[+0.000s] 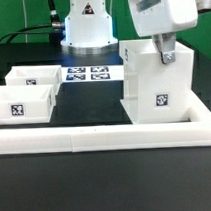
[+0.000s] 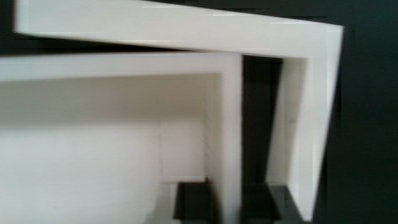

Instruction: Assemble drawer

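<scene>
The drawer casing (image 1: 160, 99), a tall white box with a square tag on its front, stands upright at the exterior view's right. My gripper (image 1: 167, 52) is over its top edge. In the wrist view my gripper (image 2: 228, 205) has one dark finger (image 2: 191, 203) on each side of a thin white casing wall (image 2: 228, 140), and both touch it. Two small open-top trays stand at the exterior view's left, one farther back (image 1: 30, 75) and one nearer (image 1: 18, 104). Both trays are apart from the casing.
The long white L-shaped border wall (image 1: 105, 142) runs along the front and up the exterior view's right side, close beside the casing. It also shows as a white band in the wrist view (image 2: 313, 100). The marker board (image 1: 92, 74) lies between the trays and the casing, by the robot base.
</scene>
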Robot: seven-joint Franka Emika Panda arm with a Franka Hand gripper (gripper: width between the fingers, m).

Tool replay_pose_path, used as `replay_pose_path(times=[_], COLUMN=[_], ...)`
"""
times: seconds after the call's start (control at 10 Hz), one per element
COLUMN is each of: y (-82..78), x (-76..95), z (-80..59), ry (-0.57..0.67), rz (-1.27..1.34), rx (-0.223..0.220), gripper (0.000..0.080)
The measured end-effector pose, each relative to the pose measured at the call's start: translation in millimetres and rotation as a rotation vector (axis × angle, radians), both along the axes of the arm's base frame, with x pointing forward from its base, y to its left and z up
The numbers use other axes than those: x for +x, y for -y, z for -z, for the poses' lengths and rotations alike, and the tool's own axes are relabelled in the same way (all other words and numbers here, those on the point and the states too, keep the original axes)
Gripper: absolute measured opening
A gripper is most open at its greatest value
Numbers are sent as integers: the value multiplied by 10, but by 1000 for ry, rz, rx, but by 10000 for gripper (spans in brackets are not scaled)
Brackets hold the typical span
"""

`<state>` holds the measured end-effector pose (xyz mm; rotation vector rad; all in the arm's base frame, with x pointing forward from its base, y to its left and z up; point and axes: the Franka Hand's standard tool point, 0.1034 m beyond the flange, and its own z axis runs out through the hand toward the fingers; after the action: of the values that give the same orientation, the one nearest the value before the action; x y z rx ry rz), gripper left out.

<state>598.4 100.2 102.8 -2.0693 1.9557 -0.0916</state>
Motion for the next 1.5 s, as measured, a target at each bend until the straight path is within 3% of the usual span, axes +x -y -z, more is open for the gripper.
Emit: replay_pose_path(times=[0.4, 0.7, 0.8, 1.0, 1.1, 1.2, 1.5], y=[17, 17, 15, 12, 11, 11, 9], x=[504, 504, 501, 505, 513, 518, 523], z=[-7, -4, 0, -6, -17, -25, -30], ry=[-7, -40, -40, -38, -34, -32, -30], rz=[48, 48, 44, 40, 37, 34, 31], rx=[28, 37, 37, 36, 35, 34, 34], gripper=[58, 58, 147, 422, 422, 582, 646])
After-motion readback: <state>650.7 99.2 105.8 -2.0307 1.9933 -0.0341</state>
